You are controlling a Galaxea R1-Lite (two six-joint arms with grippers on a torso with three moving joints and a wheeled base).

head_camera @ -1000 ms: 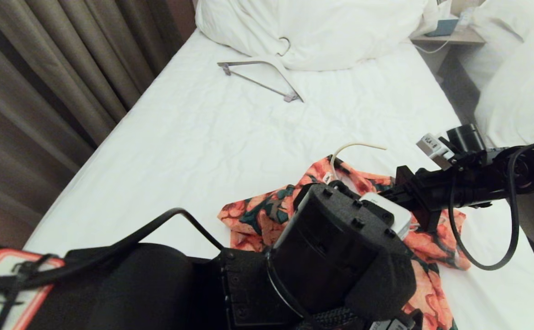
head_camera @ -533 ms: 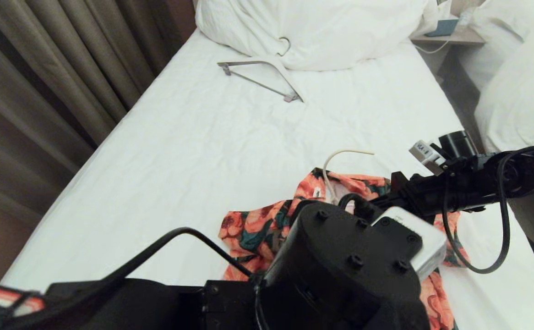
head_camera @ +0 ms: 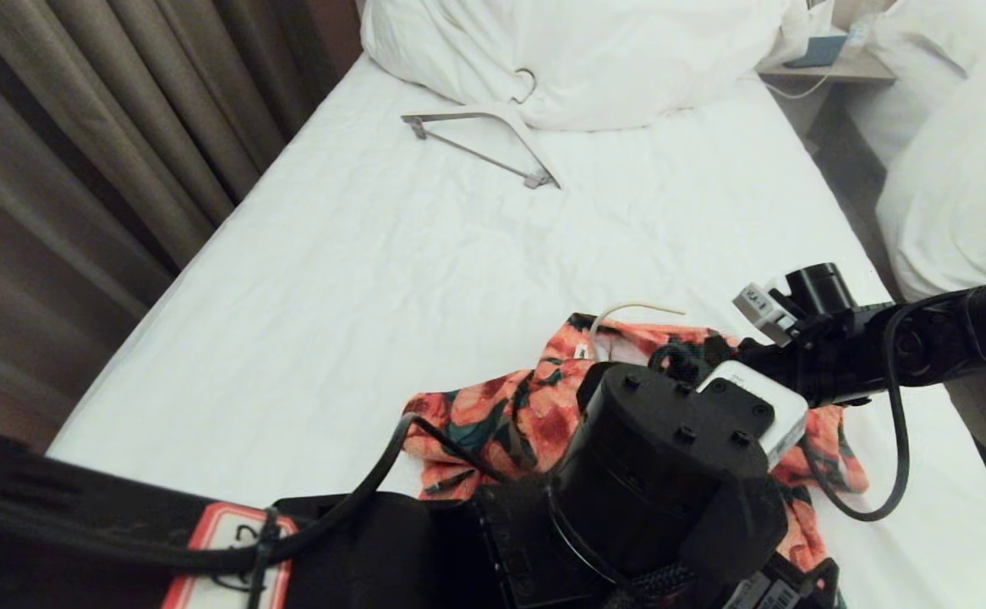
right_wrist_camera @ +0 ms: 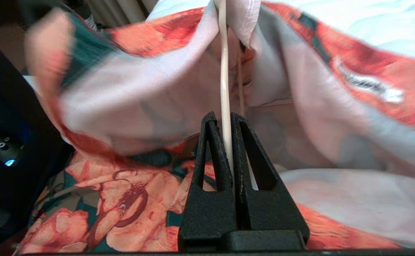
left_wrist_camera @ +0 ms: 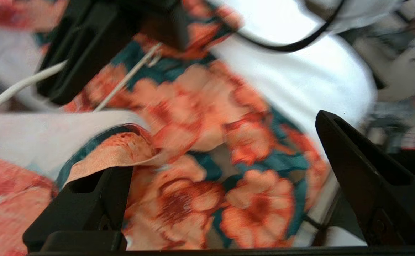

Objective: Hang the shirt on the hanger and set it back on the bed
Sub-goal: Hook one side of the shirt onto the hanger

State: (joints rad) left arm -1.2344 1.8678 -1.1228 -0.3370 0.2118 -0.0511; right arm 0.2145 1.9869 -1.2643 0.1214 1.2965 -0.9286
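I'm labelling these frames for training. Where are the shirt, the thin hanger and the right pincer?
shirt (head_camera: 535,414): head view, on flowered cloth left of the arms.
thin hanger (right_wrist_camera: 224,89): right wrist view, on the cream wire above the fingers.
right pincer (right_wrist_camera: 227,122): right wrist view, between the tips shut on the wire.

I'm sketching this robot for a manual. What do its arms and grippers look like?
Both arms are matte black with looping black cables. The left gripper and right gripper have black wedge-shaped fingers with triangular cut-outs. Each wrist carries a white camera block; the left arm bears a red-bordered white label.
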